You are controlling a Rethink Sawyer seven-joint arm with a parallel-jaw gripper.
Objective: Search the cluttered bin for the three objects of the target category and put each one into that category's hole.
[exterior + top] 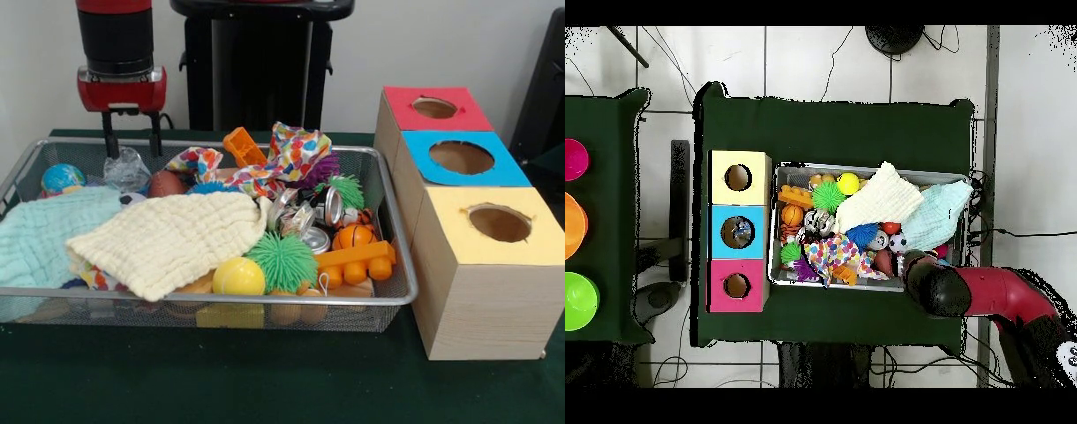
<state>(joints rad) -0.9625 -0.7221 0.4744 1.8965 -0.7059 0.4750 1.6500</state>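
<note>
The wire mesh bin [402, 296] is full of toys and cloths; it also shows in the overhead view [967, 182]. A wad of clear wrinkly plastic film [126, 170] lies in the bin's far left corner. My gripper [132, 146] is open, and its two fingers hang straight down just above and behind that wad, holding nothing. In the overhead view the arm's wrist [927, 282] covers the gripper and the wad. The blue-faced box's hole [462, 157] is at the right, between the red and yellow boxes. In the overhead view something pale shows inside that hole [738, 232].
A cream cloth [172, 238] and a mint cloth [40, 238] cover the bin's left half. Spiky green balls [281, 261], a yellow ball [238, 277], round tins [331, 208], an orange toy [357, 258] and a dotted cloth [287, 159] fill the rest. Red box [433, 108] and yellow box [494, 225] flank the blue one.
</note>
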